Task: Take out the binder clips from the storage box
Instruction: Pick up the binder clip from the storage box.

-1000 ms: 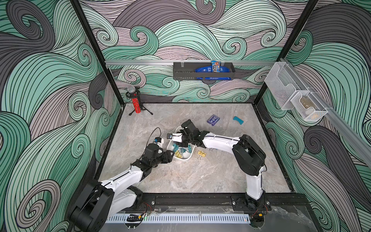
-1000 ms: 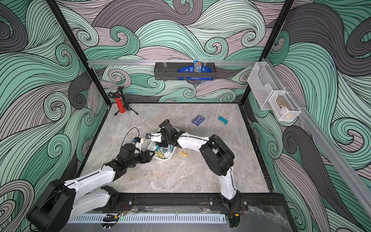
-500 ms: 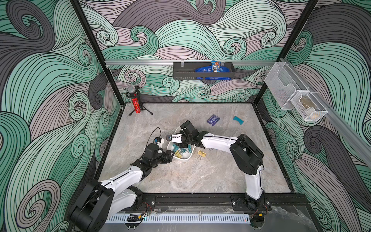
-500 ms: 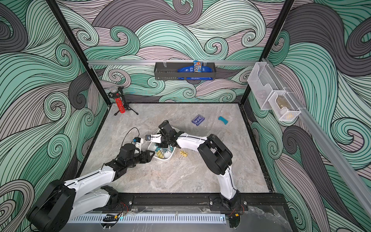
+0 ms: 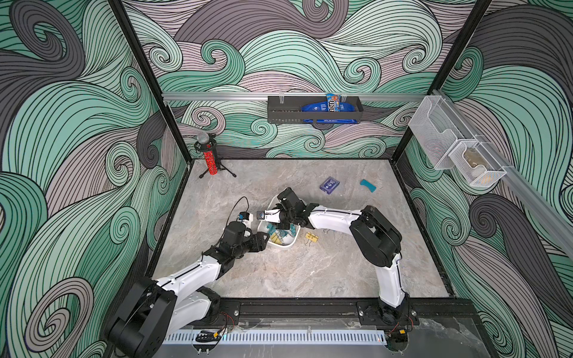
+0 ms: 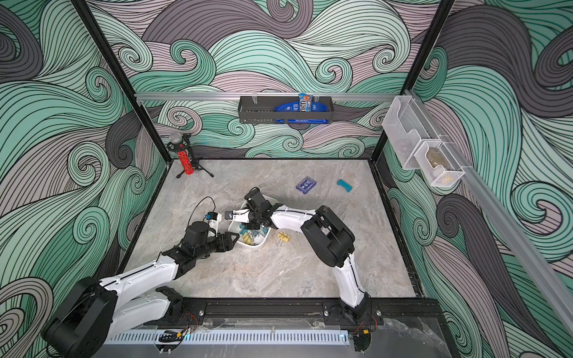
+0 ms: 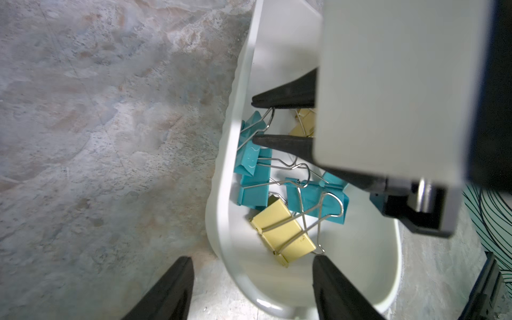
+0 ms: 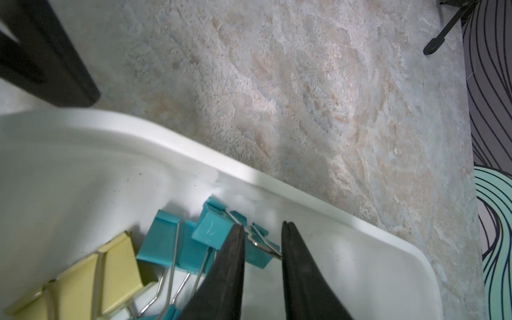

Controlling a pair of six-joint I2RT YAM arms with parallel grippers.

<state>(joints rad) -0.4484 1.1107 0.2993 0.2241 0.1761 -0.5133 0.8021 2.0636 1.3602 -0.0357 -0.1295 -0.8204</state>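
- In a top view: storage box (image 5: pixel 290 245) on the bench (image 5: pixel 279 279), one yellow clip (image 5: pixel 311 237) already out beside it
- Left wrist: left jaws spread astride the box's wall; teal and yellow binder clips (image 7: pixel 310 198) heaped inside
- Right wrist: right jaws slightly apart around the wire handle (image 8: pixel 260 245) of a teal clip (image 8: pixel 209 231); next, pinch firmly and lift

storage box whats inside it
Teal and yellow binder clips; fingers of the right gripper straddle one teal clip's handle. The right arm hides the far end of the storage box.
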